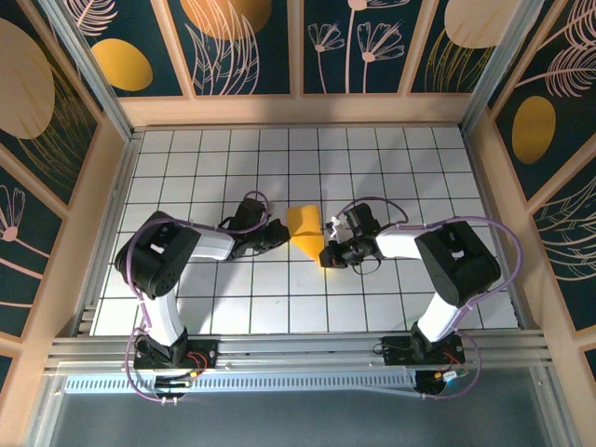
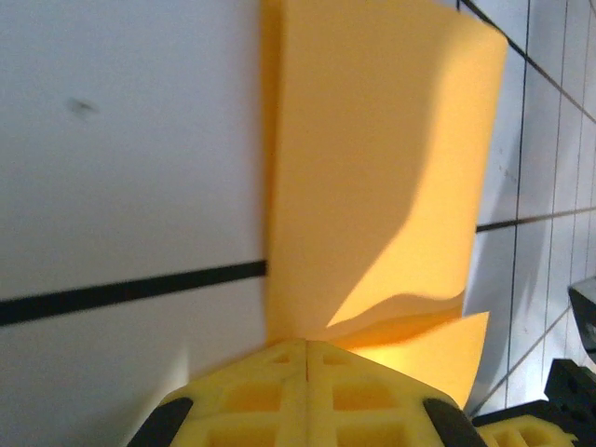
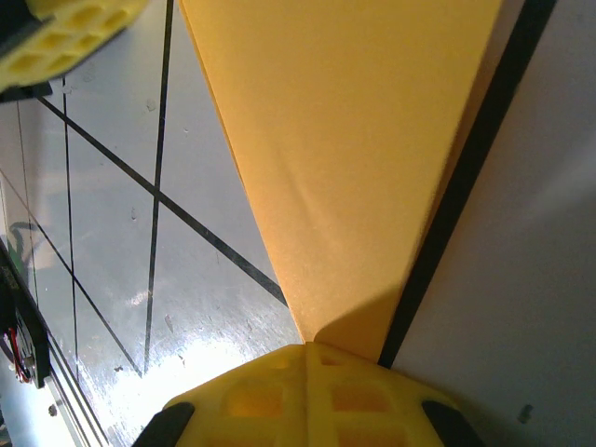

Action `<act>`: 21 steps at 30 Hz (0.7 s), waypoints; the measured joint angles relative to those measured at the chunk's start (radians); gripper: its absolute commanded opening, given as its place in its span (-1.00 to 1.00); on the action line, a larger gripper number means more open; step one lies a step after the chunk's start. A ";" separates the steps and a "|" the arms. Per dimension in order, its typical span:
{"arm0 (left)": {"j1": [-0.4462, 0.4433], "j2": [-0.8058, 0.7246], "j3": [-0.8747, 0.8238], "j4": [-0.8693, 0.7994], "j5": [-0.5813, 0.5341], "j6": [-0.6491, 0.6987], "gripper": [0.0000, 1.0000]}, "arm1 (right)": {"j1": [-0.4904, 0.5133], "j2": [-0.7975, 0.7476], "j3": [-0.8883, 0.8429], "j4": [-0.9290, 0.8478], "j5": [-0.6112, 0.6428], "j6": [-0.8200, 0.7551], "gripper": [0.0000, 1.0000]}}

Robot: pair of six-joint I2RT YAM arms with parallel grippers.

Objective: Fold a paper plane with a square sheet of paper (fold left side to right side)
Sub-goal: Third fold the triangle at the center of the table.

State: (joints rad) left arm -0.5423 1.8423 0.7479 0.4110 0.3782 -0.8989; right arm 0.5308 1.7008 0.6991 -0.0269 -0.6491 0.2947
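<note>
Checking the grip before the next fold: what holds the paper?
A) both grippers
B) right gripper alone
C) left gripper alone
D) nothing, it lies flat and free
A: the paper runs into the shut left gripper on one side and into the shut right gripper on the other.

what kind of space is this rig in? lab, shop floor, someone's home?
Most likely a purpose-built robot test cell, not a home: a white grid-tiled table boxed in by floral-panelled walls, with a left arm and right arm mounted on an aluminium rail at its near edge, holding the paper.
</note>
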 measured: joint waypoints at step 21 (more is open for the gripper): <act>-0.188 -0.061 0.068 -0.074 -0.008 0.060 -1.00 | 0.000 -0.001 0.001 -0.001 -0.001 0.001 -1.00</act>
State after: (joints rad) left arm -0.7303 1.7809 0.8154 0.3367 0.3702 -0.8394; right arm 0.5312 1.7000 0.6998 -0.0277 -0.6498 0.2955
